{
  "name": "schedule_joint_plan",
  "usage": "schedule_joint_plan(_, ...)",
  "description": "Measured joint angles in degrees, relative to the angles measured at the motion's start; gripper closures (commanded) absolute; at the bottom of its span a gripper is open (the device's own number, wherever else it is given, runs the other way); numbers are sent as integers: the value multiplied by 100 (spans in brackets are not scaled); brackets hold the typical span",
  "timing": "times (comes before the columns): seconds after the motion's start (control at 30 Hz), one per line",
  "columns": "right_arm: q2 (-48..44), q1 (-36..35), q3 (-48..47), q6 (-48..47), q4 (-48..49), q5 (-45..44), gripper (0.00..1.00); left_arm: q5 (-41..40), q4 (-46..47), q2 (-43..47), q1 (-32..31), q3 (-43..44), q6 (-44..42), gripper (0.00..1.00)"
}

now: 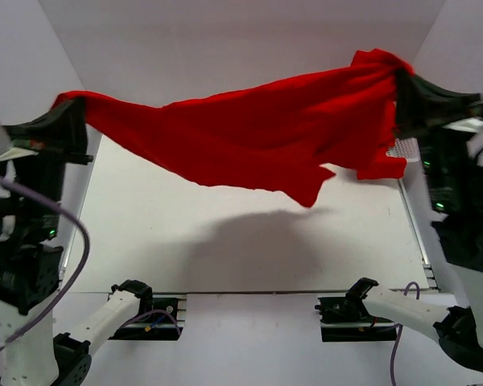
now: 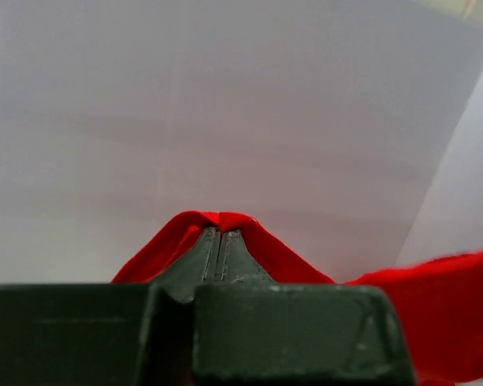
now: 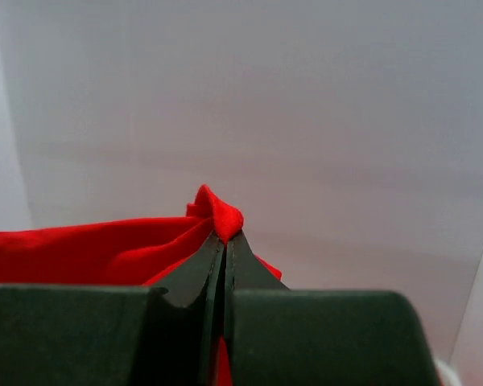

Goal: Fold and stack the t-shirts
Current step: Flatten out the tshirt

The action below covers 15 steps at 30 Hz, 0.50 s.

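One red t-shirt (image 1: 258, 137) strung in mid-air above the white table (image 1: 145, 225), ends clamped in the closed left gripper (image 1: 71, 111) and closed right gripper (image 1: 402, 80), with possibly a mesh basket (image 1: 401, 149) at the right edge.

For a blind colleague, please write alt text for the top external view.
A red t-shirt hangs stretched in the air between the left gripper and the right gripper, each shut on one end. It casts a shadow on the white table below.
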State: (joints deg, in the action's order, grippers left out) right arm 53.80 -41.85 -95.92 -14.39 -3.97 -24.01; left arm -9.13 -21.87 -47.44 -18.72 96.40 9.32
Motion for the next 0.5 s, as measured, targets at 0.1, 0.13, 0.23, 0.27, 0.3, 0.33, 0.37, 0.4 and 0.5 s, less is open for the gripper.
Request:
schedule_joint_plan(0.1, -210, -2, -367, -83, -195, 317, 100, 101, 4, 0, 2, 520, -157, 100)
schedule_joint_plan(0.13, -293, -2, -448, -114, -214, 411, 100, 125, 11, -33, 2, 715, -210, 100)
schedule_joint_plan(0.23, -446, -2, -527, -203, -221, 562, 100, 149, 85, -201, 2, 1244, -361, 100)
schedule_joint_plan(0.27, -457, -2, -520, -247, -219, 577, 100, 136, 142, -258, 2, 1351, -409, 100)
schedule_joint_plan(0.3, -457, -2, -476, -282, -192, 575, 100, 116, 195, -315, 2, 1408, -448, 100)
schedule_joint_plan(0.33, -457, -4, -378, -313, -173, 522, 100, 76, 278, -382, 0, 1414, -494, 100)
schedule_joint_plan(0.37, -448, -7, -247, -348, -131, 450, 100, 42, 369, -459, 2, 1370, -533, 100)
schedule_joint_plan(0.4, -444, -7, -2, -387, -7, 341, 100, 7, 468, -527, 2, 1279, -570, 100)
schedule_joint_plan(0.5, -380, -4, 1054, -422, 424, -236, 100, -293, 1014, -758, 7, 514, -691, 100)
